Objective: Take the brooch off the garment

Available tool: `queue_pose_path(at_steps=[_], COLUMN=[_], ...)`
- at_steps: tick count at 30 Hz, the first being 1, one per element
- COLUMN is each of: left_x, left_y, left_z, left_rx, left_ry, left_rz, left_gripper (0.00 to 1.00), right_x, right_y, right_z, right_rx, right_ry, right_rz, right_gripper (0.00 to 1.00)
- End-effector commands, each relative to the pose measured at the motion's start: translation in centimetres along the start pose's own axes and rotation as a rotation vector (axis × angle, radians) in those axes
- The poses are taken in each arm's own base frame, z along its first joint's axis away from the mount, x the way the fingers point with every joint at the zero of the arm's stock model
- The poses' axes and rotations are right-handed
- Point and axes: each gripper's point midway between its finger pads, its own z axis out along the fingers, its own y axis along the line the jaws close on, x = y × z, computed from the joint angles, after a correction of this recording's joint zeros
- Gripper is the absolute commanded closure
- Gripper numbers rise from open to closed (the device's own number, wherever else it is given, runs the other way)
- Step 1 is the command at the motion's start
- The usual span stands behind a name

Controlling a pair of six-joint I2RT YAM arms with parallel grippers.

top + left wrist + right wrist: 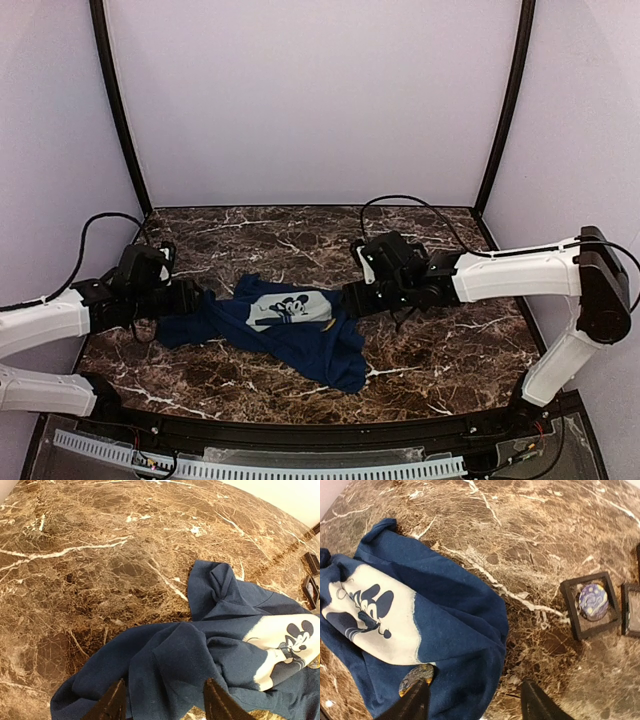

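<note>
Brown veined marble table (pixel 450 350) under pale walls (seen from above): the garment (pixel 300 340), navy with a pale print, lies crumpled at the middle. The left gripper (pixel 196 298) is at its left edge and the right gripper (pixel 350 300) at its right edge.

Left wrist view: both fingers (pixel 112 707) stand apart over bunched navy cloth, gripping nothing.

Right wrist view: jaws spread, nothing held. The brooch (pixel 416 678), a round yellow-gold and dark grey disc, sits on the garment below the print, just beside one fingertip (pixel 415 701). A black square tray (pixel 570 611) holding a round blue piece lies well apart on bare marble.
</note>
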Motion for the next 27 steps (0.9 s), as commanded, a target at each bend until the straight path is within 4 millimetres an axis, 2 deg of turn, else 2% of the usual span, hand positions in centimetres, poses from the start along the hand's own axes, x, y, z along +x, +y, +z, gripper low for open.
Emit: queue_pose_path(at_steps=[1, 4, 7, 9, 13, 14, 15, 16, 17, 18, 21, 25, 27], left_x=[-1.9, -3.0, -3.6, -3.4, -2.6, -2.0, -2.3, -1.3, -1.5, -0.8, -0.3, 0.9, 1.9], left_y=[-1.0, -3.0, -5.1, -7.0, -11.5, -12.9, -14.1, -15.2, -16.4, -17.1, -19.9, -22.0, -22.8], left_z=[-1.4, -2.2, -2.7, -2.8, -2.8, -2.6, -2.7, -2.4, -2.6, -2.2, -2.6, -2.4, -2.1], left_rx=[0.034, 0.121, 0.199, 0.253, 0.355, 0.388, 0.422, 0.449, 0.487, 0.503, 0.599, 0.670, 0.691], left_ry=[-0.020, -0.032, -0.051, -0.055, -0.039, -0.015, -0.028, -0.001, -0.013, 0.009, 0.016, 0.052, 0.080], left_rz=[0.055, 0.062, 0.048, 0.054, 0.089, 0.108, 0.113, 0.135, 0.149, 0.163, 0.200, 0.233, 0.247], left_gripper=[0.27, 0.24, 0.24, 0.23, 0.24, 0.24, 0.24, 0.26, 0.26, 0.27, 0.31, 0.44, 0.47], right_x=[0.3, 1.5, 3.1, 3.7, 3.7, 3.6, 3.6, 3.7, 3.8, 3.7, 4.0, 4.0, 3.8], right_y=[1.3, 1.3, 1.5, 2.2, 3.9, 4.1, 4.3, 4.2, 4.3, 4.4, 4.3, 4.1, 4.1], right_z=[-1.4, -2.0, -2.2, -2.3, -2.6, -2.6, -2.5, -2.2, -1.9, -1.6, -0.7, 0.2, 0.2], right_rx=[-0.121, -0.162, -0.206, -0.269, -0.390, -0.403, -0.409, -0.404, -0.400, -0.396, -0.372, -0.342, -0.339], right_ry=[-0.012, 0.005, 0.030, 0.037, 0.025, 0.022, 0.022, 0.027, 0.033, 0.036, 0.057, 0.063, 0.056], right_rz=[0.019, 0.077, 0.156, 0.216, 0.280, 0.286, 0.290, 0.292, 0.293, 0.294, 0.297, 0.286, 0.285], right_gripper=[0.22, 0.14, 0.12, 0.12, 0.12, 0.12, 0.12, 0.13, 0.14, 0.15, 0.20, 0.38, 0.46])
